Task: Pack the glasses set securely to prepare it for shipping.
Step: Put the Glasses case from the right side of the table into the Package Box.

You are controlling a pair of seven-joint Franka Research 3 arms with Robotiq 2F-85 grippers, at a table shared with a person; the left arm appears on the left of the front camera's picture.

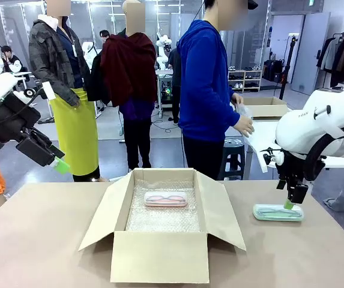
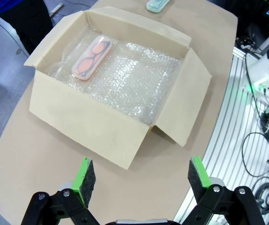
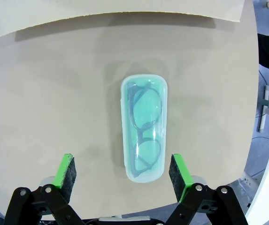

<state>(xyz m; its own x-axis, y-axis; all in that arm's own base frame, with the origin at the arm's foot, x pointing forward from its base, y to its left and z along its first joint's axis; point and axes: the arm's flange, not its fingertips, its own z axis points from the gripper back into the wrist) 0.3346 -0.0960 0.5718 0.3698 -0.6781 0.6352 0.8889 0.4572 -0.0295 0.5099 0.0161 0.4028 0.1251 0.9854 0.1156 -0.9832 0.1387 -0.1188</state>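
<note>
Half done, we judge: pink case (image 1: 165,198) lies on bubble wrap (image 1: 159,221) in the box (image 1: 159,259), centre frame. Green case (image 1: 278,212) sits on the counter (image 1: 39,240) at right, unpacked, under the wide-open right end effector (image 3: 121,159). Left end effector (image 2: 140,161) is wide open and empty.

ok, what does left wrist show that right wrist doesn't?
Left wrist: pale pink translucent glasses case lying on bubble wrap inside the open brown cardboard box, plus the open left gripper.
Right wrist: dark frames readable inside the mint green translucent case, framed by the open right gripper.
Shared: the mint case, part of the box, the tan table.
</note>
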